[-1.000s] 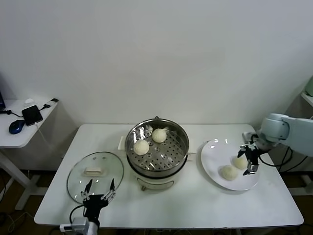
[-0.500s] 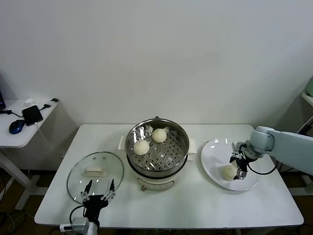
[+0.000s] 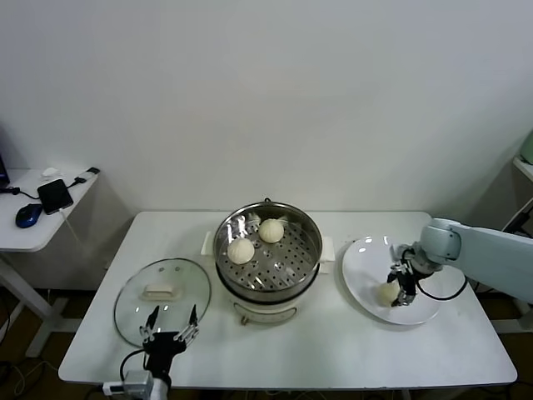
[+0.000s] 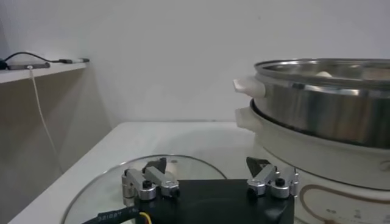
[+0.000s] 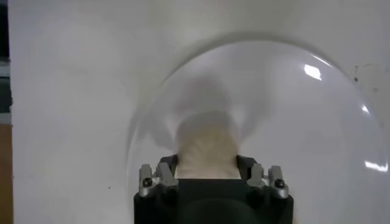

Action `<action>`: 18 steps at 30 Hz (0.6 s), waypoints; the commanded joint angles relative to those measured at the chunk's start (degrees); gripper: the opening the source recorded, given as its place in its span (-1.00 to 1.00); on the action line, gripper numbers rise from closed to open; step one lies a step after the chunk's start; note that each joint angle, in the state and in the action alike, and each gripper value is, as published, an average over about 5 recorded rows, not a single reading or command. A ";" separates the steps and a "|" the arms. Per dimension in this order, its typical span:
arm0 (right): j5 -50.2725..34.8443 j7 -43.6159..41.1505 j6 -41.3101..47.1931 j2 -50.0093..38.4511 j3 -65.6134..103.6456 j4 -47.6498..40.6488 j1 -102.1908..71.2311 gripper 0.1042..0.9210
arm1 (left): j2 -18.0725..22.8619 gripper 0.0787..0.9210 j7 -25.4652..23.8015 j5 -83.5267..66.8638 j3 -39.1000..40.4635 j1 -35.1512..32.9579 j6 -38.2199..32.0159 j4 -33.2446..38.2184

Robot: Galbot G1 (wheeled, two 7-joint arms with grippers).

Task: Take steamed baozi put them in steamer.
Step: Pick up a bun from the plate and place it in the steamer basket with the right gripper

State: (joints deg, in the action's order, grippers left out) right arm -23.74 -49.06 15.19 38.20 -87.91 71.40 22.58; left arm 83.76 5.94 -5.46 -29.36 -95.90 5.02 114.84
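Observation:
The steamer [image 3: 266, 254] stands mid-table with two baozi on its perforated tray, one at the left [image 3: 241, 250] and one further back [image 3: 271, 230]. The white plate [image 3: 366, 262] lies to its right with one baozi [image 3: 387, 292] showing. My right gripper [image 3: 400, 282] is low over the plate, its fingers pressed against both sides of that baozi [image 5: 207, 149], which still rests on the plate [image 5: 286, 115]. My right gripper [image 5: 207, 173] hides any other bun. My left gripper [image 3: 169, 319] is open and idle over the glass lid [image 3: 162, 287], near the steamer [image 4: 323, 97].
The glass lid [image 4: 109, 185] lies flat at the front left of the table. A side table at the far left holds a phone [image 3: 55, 196] and a mouse [image 3: 27, 215]. The table's front edge is close to the left gripper [image 4: 207, 173].
My right gripper moved left and down across the plate and closed round a baozi. The second bun seen on the plate a second ago is now hidden. The left arm has not moved.

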 commanded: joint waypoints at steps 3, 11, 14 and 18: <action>-1.51 -7.06 -4.66 4.18 -9.90 0.20 19.72 0.34 | 0.02 0.77 -0.04 0.10 0.04 -0.06 0.08 0.42; -8.80 -13.40 -20.65 18.65 -13.80 0.95 40.95 0.34 | 0.04 0.77 -0.07 0.15 0.75 -0.36 0.54 1.81; -8.58 -13.17 -25.53 23.64 -10.47 5.79 42.64 0.34 | 0.10 0.77 -0.06 0.19 0.94 -0.43 0.65 2.09; -5.05 -12.23 -30.81 28.94 -7.03 14.42 40.27 0.34 | 0.15 0.77 -0.06 0.27 0.97 -0.32 0.80 2.17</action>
State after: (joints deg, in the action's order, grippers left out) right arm -28.70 -58.81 -3.43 55.63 -96.23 76.87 53.39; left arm 83.94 5.89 -5.26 -28.45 -96.11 5.70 116.74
